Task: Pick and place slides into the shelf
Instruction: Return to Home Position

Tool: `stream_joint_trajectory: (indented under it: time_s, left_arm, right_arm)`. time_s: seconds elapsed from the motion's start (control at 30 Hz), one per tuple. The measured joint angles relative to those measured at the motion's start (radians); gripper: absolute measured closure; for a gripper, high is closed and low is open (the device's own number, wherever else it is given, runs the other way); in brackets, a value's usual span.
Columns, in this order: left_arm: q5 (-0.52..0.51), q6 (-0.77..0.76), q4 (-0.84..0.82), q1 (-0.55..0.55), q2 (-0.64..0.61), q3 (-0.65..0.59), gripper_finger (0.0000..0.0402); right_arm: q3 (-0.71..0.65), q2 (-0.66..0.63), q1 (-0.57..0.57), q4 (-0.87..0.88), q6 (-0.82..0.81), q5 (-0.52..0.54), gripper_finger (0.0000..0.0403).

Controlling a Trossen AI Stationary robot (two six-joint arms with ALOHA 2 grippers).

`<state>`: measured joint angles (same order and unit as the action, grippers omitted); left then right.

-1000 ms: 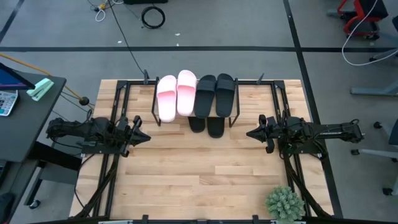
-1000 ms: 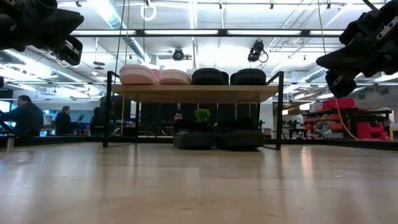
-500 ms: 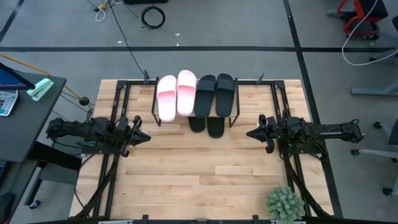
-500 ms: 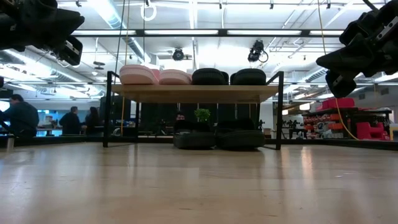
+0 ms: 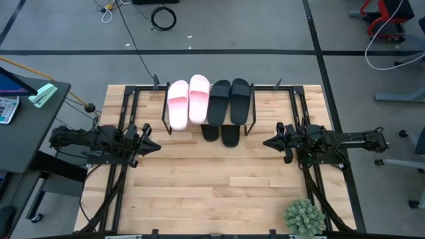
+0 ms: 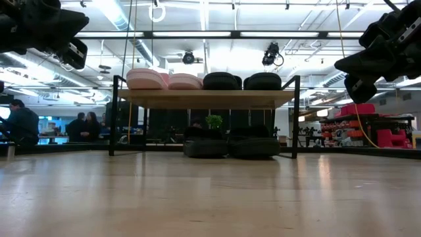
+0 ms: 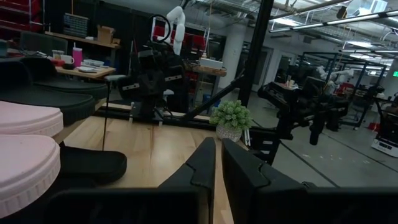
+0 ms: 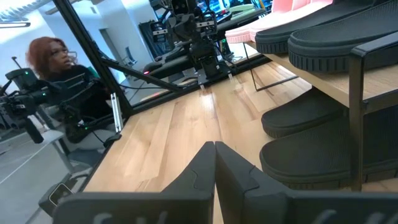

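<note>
The shelf [image 5: 252, 106] stands at the table's far middle. On its plank top lie two pale pink slides [image 5: 179, 103] and two black slides [image 5: 229, 99]. Two more black slides [image 5: 221, 135] rest on the table under the plank, also seen in the low view [image 6: 229, 147]. My left gripper [image 5: 155, 147] hovers left of the shelf above the table, shut and empty. My right gripper [image 5: 265, 142] hovers right of the shelf, shut and empty. In the right wrist view the lower black slides [image 8: 317, 143] lie ahead of the shut fingers.
A small potted plant [image 5: 304, 217] stands at the table's near right corner. A black metal frame [image 5: 133, 99] runs around the table. The wide middle and near part of the wooden tabletop [image 5: 212, 192] is bare. People show in the room beyond the table.
</note>
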<state>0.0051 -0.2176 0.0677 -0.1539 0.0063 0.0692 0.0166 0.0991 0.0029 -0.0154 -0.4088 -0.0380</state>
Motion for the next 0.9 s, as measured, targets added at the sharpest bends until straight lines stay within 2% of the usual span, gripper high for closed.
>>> stream_joint_trajectory:
  time_s: [0.23,0.57,0.9]
  left_arm:
    - [0.0,0.0,0.0,0.0,0.0,0.0,0.0361]
    - [0.0,0.0,0.0,0.0,0.0,0.0,0.0374]
    - [0.0,0.0,0.0,0.0,0.0,0.0,0.0361]
  right_arm:
    - [0.0,0.0,0.0,0.0,0.0,0.0,0.0389]
    - [0.0,0.0,0.0,0.0,0.0,0.0,0.0389]
    - [0.0,0.0,0.0,0.0,0.0,0.0,0.0389]
